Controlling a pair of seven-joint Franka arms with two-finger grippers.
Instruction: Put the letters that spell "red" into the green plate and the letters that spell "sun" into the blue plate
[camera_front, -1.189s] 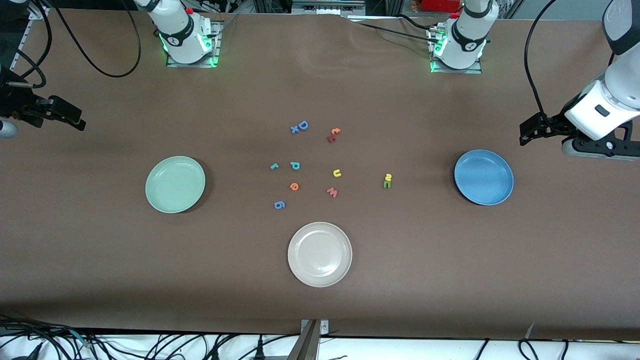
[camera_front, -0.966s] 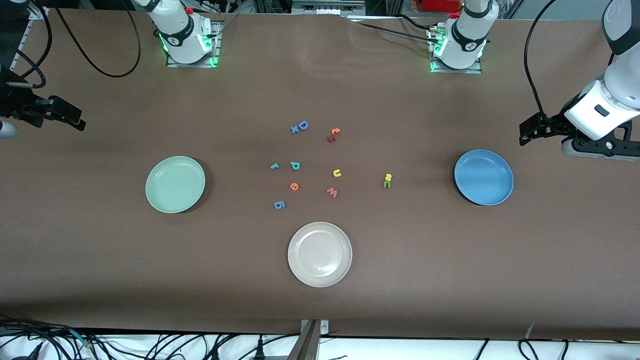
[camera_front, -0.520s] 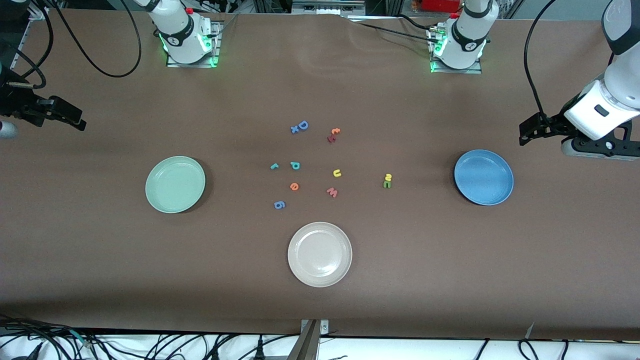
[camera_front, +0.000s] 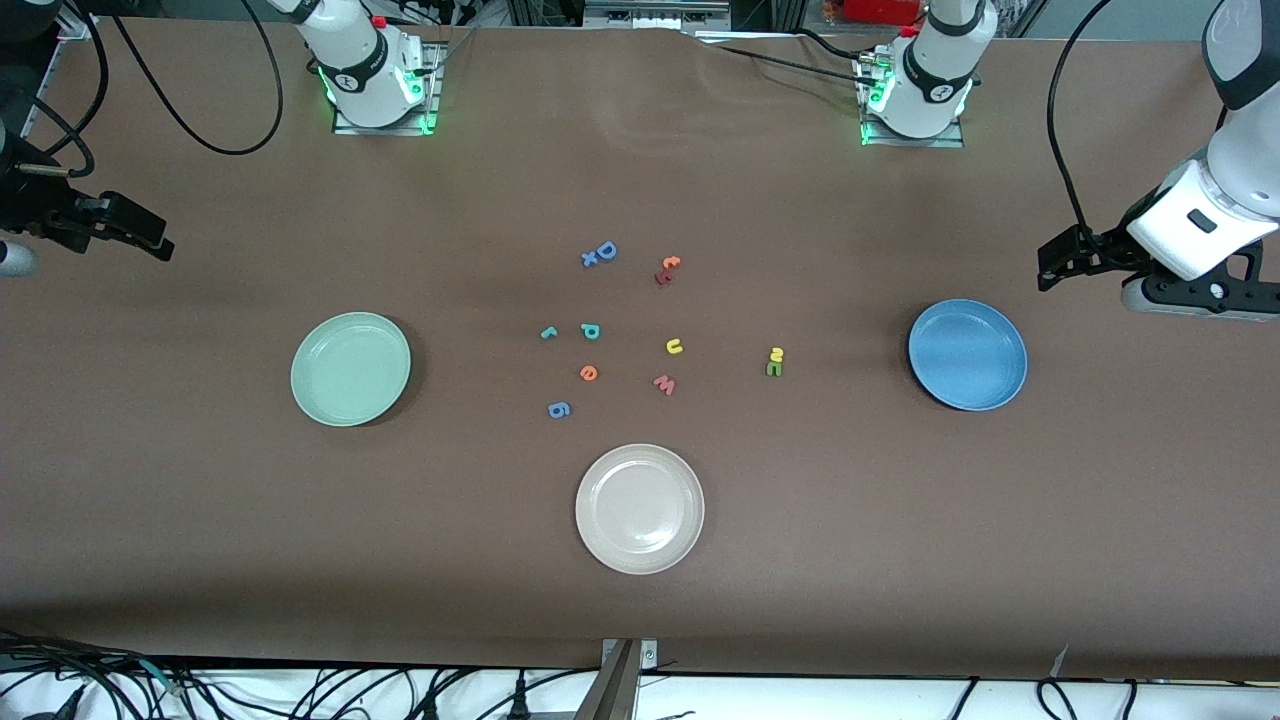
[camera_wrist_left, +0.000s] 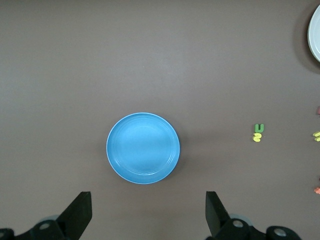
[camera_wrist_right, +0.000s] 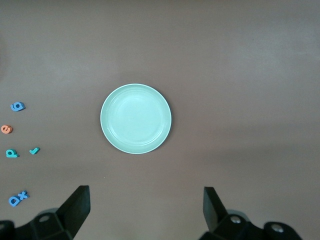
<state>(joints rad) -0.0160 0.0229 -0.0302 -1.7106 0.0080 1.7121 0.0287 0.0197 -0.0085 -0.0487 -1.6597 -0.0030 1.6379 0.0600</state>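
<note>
your left gripper (camera_wrist_left: 145, 215) hangs with fingers wide apart over the table by the blue plate (camera_front: 967, 354), empty; your right gripper (camera_wrist_right: 142, 212) likewise by the green plate (camera_front: 350, 368). both wait. the letters lie mid-table between the plates: teal r (camera_front: 548, 332), d (camera_front: 590, 331), orange e (camera_front: 588, 373), yellow u (camera_front: 674, 347), and s on n (camera_front: 774, 362). they look light, soft foam; pinch across the edges, gently.

Brown worktop (camera_front: 900, 560). Green plate (camera_front: 350, 368) below right end effector (camera_wrist_right: 145, 212); blue plate (camera_front: 967, 354) below left end effector (camera_wrist_left: 147, 214). Beige plate (camera_front: 639, 508), scattered foam letters (camera_front: 620, 330) between.
</note>
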